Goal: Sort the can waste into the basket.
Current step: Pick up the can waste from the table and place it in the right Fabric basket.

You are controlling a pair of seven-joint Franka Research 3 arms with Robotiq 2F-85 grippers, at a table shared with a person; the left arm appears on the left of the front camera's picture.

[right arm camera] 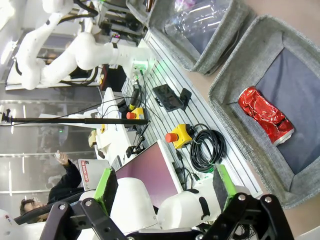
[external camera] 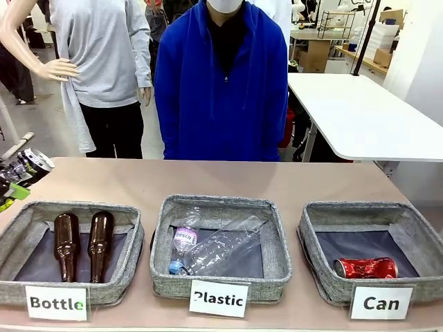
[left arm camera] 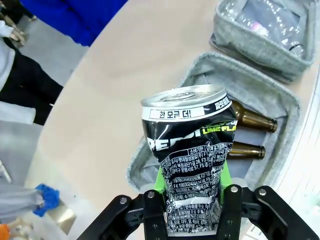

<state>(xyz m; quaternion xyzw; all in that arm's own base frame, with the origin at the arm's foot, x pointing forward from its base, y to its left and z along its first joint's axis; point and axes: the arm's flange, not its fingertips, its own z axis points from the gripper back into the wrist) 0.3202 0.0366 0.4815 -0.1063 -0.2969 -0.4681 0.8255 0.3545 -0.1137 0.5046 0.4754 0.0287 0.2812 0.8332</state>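
Gripping the dark can [left arm camera: 192, 165] upright, the left tool [left arm camera: 192, 210] hangs above the Bottle basket [left arm camera: 280, 107].

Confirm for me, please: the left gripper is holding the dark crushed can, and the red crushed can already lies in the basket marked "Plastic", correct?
Not quite. The left gripper does hold the dark crushed can, but the red crushed can lies in the basket marked "Can", as the front view shows.
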